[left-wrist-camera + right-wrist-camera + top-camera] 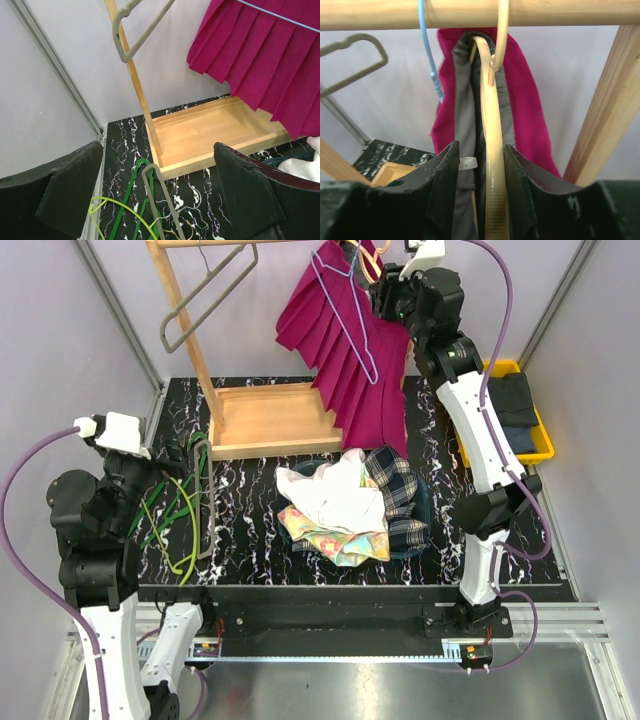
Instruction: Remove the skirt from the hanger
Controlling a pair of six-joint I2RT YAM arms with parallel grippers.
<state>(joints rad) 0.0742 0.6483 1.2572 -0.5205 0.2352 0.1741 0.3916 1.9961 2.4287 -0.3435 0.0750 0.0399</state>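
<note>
Black fingers of the right pincer are seen on either side of the cream hanger, narrowed about it and the grey waistband lining. Whether they press on it cannot be told. The magenta skirt is draped over this hanger, between and just beyond the fingers, and is hung from the wooden rail. Its pleats fall toward the rack's base. A blue hanger is hooked just beside. On the surface below, a clothes pile is found. The left pincer is held wide, well apart from the skirt, near green hangers.
</note>
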